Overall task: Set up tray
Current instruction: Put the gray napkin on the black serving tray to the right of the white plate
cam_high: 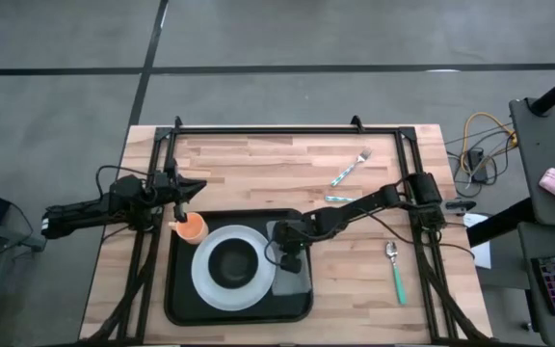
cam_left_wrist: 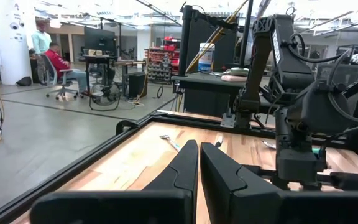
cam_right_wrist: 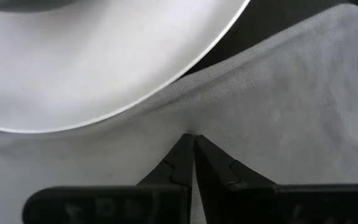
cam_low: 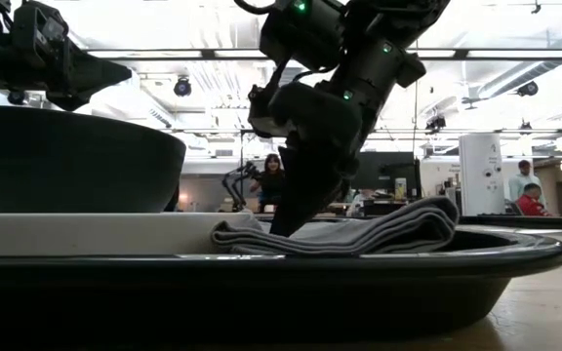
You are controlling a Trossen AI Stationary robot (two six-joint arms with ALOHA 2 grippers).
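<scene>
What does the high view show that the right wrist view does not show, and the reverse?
Only the high view shows the left tool, an orange cup, the dark bowl, and a fork and spoon on the table. Only the right wrist view shows the right tool shut, its tips touching the napkin. Both show the white plate, the napkin and the black tray.

Wooden table — tray, fork, spoon on it.

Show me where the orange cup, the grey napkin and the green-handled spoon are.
orange cup [cam_high: 192, 227], high view, on its orange inside.
grey napkin [cam_high: 295, 278], high view, on its bare lower half, below the right claw.
green-handled spoon [cam_high: 398, 283], high view, on the green handle.
</scene>
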